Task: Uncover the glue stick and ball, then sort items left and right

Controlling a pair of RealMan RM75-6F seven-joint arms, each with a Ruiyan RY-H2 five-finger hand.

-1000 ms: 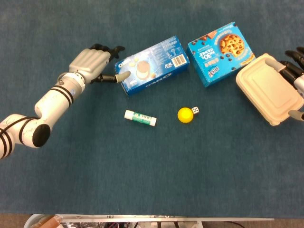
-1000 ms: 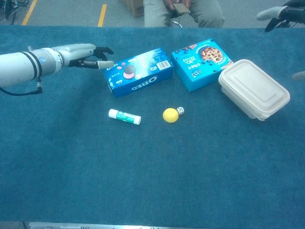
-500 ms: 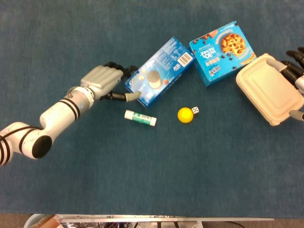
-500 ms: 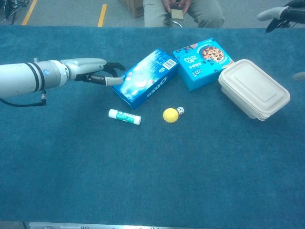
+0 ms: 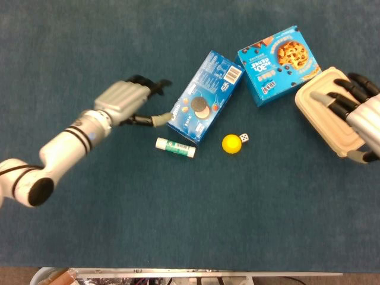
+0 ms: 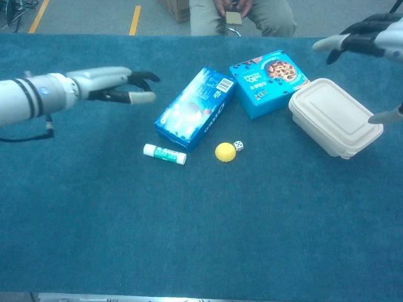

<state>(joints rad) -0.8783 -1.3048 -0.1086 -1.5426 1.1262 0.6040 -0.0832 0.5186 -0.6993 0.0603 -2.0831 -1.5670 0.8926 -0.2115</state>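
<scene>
A white glue stick [image 5: 175,148] [image 6: 164,153] lies uncovered on the blue cloth. To its right sits a yellow ball [image 5: 231,143] [image 6: 225,151] with a small white die [image 5: 244,138] [image 6: 238,146] beside it. A blue Oreo box [image 5: 205,97] [image 6: 196,108] lies tilted just above the glue stick. My left hand [image 5: 126,103] [image 6: 116,85] hovers open just left of that box, fingers spread, holding nothing. My right hand [image 5: 354,113] [image 6: 363,36] is open above a white lidded container [image 5: 328,116] [image 6: 334,117] at the right.
A blue cookie box [image 5: 277,58] [image 6: 267,77] lies between the Oreo box and the container. A seated person [image 6: 242,14] is beyond the table's far edge. Bare blue cloth fills the near half of the table.
My left hand pushed the Oreo box's left end down and round so it now lies steeply tilted, then drew back left. My right hand came in over the container.
</scene>
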